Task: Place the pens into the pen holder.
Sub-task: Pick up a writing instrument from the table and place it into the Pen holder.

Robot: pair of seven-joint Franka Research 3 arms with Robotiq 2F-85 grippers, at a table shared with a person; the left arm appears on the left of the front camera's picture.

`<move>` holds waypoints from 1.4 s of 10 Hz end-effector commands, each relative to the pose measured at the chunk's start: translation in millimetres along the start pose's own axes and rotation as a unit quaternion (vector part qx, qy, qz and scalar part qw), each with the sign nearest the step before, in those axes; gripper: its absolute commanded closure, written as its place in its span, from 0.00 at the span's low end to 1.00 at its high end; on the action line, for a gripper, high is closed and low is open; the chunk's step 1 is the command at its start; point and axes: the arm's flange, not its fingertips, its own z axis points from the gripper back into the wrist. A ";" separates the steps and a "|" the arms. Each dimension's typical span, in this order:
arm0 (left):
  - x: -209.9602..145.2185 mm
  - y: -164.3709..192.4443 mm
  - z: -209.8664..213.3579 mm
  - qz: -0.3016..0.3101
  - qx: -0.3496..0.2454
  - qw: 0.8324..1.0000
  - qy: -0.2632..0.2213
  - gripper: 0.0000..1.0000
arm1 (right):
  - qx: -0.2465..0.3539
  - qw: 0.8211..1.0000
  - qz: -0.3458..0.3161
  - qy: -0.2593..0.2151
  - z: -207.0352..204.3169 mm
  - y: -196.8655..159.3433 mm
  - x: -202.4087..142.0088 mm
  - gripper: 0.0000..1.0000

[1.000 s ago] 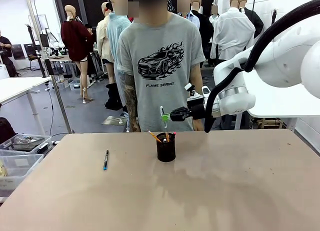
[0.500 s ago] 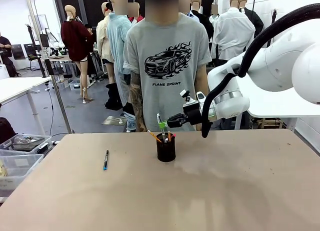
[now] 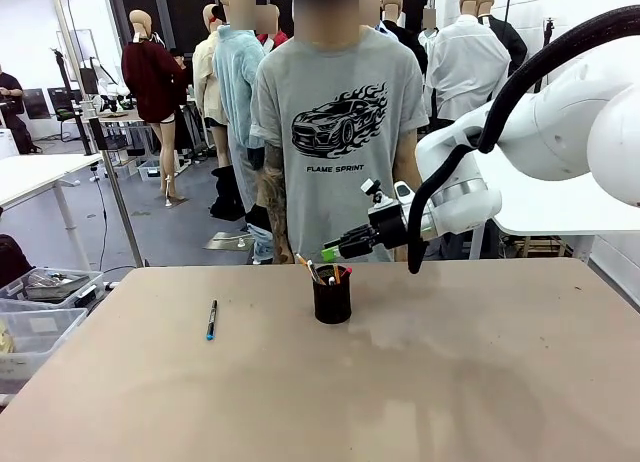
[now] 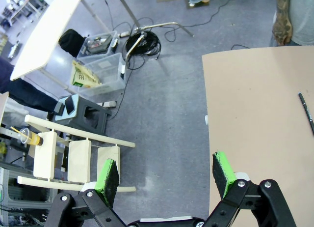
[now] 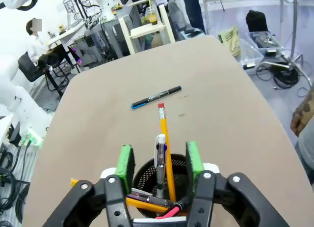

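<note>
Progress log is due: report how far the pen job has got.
Done: the silver-white pen, orange pencil and pink-tipped pen sit in the pen holder. In hand: nothing; the right gripper hangs open over the holder, the left gripper is open too. Left: the dark blue-ended pen lying on the table.

One pen holder [image 3: 332,300], at least five pens [image 5: 160,156].
</note>
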 end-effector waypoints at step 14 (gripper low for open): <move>0.3 -0.6 0.1 0.000 0.004 1.000 0.001 0.00 | -0.450 0.726 -0.386 0.349 316.4 150.1 33.5 0.41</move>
